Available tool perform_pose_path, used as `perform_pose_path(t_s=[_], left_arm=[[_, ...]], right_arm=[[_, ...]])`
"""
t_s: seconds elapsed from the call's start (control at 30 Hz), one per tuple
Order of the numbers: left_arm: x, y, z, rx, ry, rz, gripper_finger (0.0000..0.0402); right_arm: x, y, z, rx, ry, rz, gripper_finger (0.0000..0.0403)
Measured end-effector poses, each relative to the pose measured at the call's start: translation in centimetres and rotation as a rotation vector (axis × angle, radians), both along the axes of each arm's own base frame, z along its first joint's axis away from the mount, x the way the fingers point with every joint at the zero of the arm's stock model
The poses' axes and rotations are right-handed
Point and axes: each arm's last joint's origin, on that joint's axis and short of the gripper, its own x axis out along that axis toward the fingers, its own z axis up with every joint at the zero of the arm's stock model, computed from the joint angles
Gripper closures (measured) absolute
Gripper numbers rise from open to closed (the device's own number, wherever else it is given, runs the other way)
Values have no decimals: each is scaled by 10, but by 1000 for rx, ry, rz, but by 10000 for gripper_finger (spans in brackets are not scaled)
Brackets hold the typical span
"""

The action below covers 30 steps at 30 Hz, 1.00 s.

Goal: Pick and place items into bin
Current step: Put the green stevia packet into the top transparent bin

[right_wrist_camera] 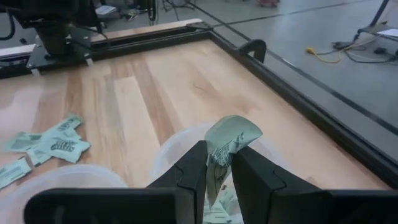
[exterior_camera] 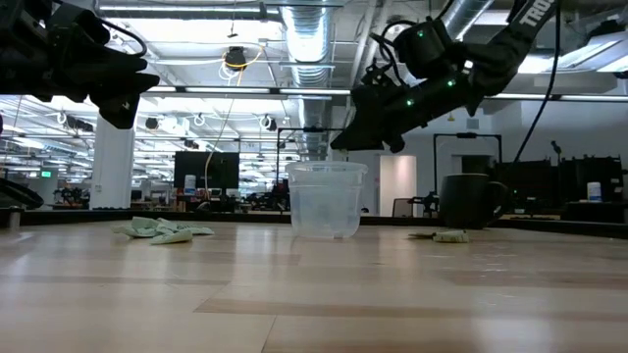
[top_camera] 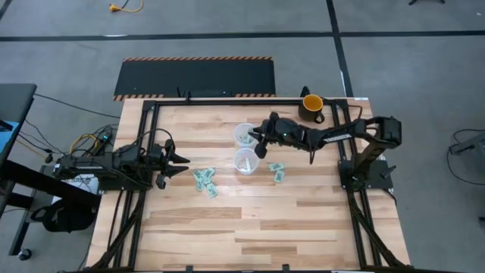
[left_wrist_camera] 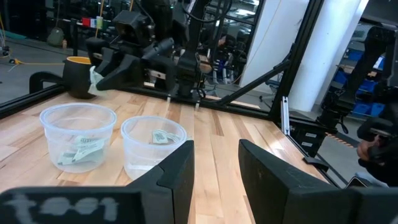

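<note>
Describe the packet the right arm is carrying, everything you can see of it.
The packet is a small, crumpled wrapper, pale green and white with dark print, looking like thin paper or foil. It is pinched between the two dark fingers of the right end effector, its folded upper part sticking up above them and its lower end hanging between them. It is in the air, directly above a clear plastic cup that already holds other packets. Only the fingers touch it.

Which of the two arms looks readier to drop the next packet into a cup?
The right. Its gripper is shut on a packet and hangs just above a clear cup. The left gripper holds nothing and waits at the table's left side, short of the loose packets.
</note>
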Motion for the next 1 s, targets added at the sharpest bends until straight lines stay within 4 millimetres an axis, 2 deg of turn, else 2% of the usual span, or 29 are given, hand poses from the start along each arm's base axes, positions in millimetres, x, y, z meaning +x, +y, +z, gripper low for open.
perform_pose_path(t_s=[0.47,1.0], left_arm=[[0,0,0,0,0,0,287],[0,0,0,0,0,0,287]], right_arm=[[0,-3,2,-5,-17,-6,331],[0,-3,3,-15,-27,-5,236]])
